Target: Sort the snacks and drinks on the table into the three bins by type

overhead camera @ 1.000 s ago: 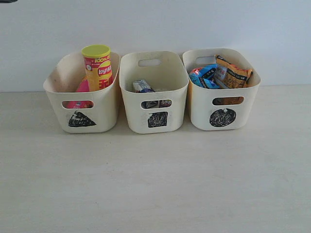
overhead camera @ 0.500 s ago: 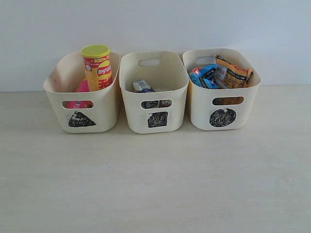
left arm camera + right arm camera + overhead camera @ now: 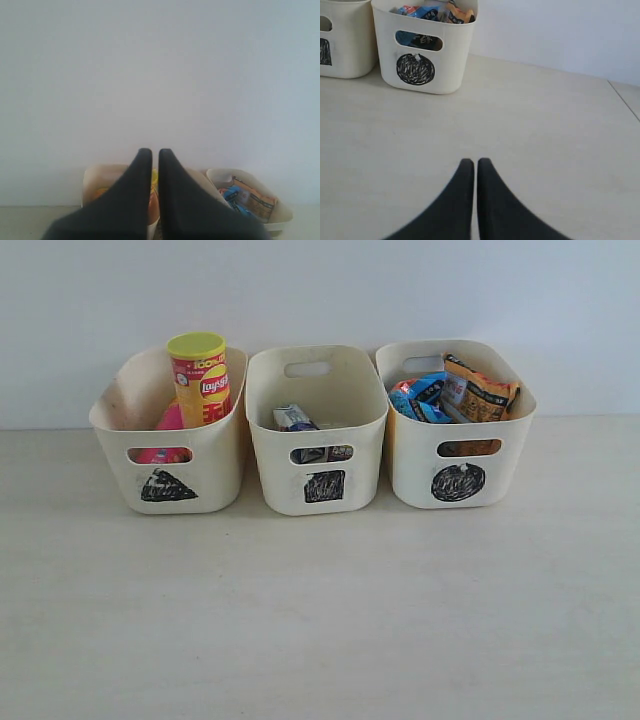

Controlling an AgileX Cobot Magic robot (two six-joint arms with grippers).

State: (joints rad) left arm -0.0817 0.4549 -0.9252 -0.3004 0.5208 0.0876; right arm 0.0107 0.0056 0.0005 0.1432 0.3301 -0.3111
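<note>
Three cream bins stand in a row by the wall. The triangle bin holds the upright yellow-red chip tube and the pink tube lying low. In the square bin a white carton shows; the dark purple carton is only a dark patch behind the handle slot. Inside the circle bin lie the blue bag and the orange bag. Neither gripper appears in the exterior view. My left gripper is shut and empty, raised facing the bins. My right gripper is shut and empty over bare table.
The pale wooden table runs forward from the bins, with a plain white wall behind them. In the right wrist view the table's edge shows to one side of the circle bin.
The yellow-red chip tube has stayed in place in the triangle bin. A dark arm tip at the top left corner of the exterior view has gone out of sight.
</note>
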